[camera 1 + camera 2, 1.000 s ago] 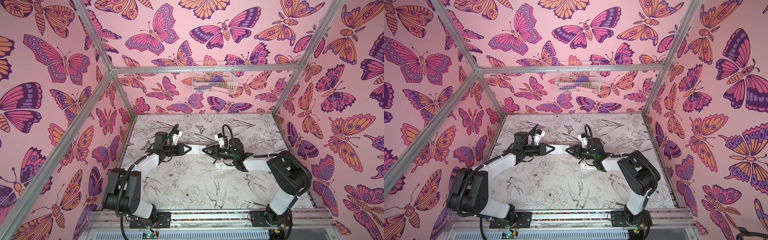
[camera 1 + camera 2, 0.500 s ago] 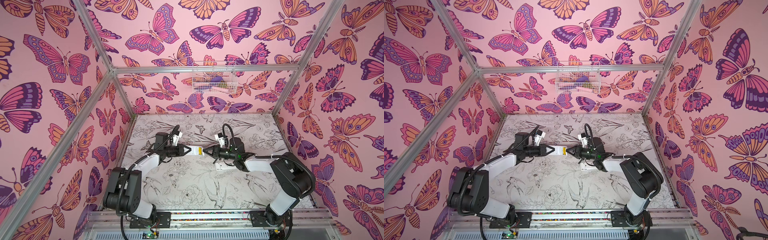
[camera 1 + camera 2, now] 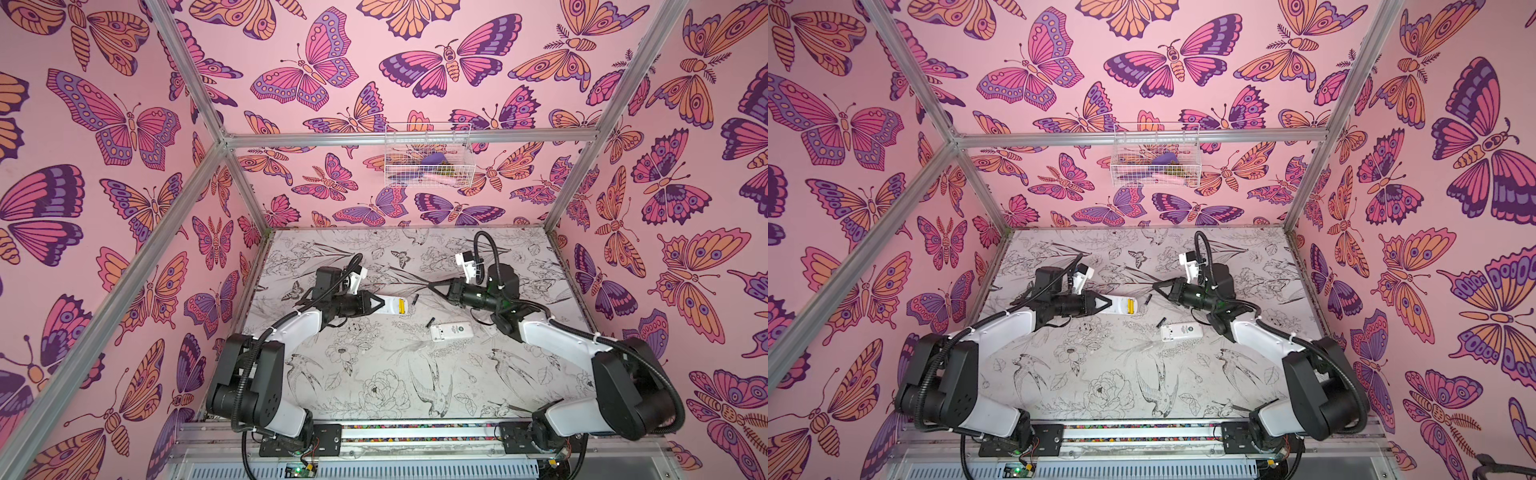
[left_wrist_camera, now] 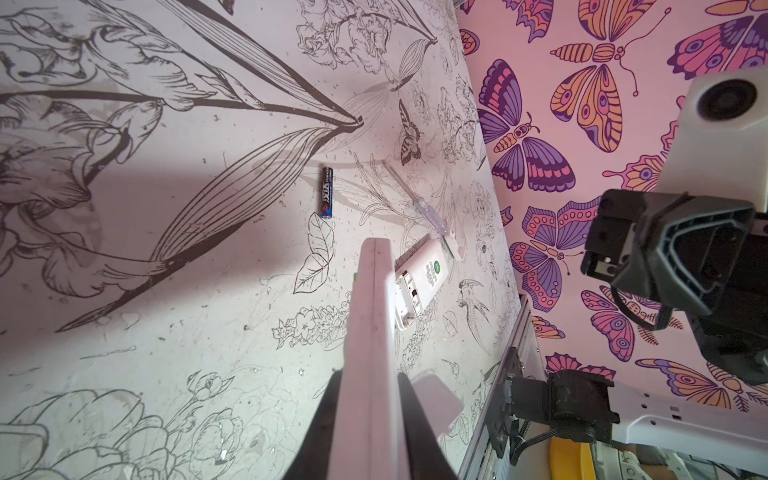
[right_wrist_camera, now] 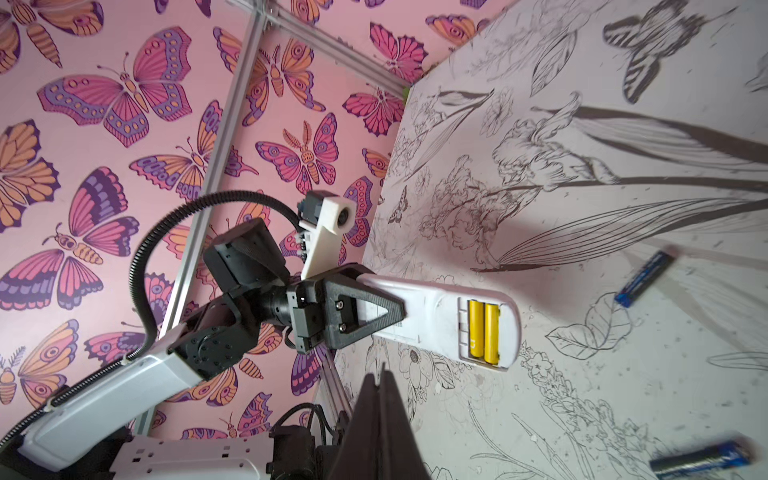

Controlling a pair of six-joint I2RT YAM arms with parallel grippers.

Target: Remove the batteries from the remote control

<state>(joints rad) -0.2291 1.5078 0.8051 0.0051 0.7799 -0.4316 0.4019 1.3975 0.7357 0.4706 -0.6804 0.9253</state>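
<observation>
The left gripper is clamped on one end of the white remote, held over the desk, two yellow batteries seated in its open bay. The right gripper is clenched and empty, a little apart. Its closed tips could skid off those batteries or lever the remote loose. The blue batteries on the desk could roll.

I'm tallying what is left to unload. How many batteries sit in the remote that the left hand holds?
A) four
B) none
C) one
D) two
D: the right wrist view shows two yellow batteries lying side by side in the opened remote clamped in the left hand.
</observation>
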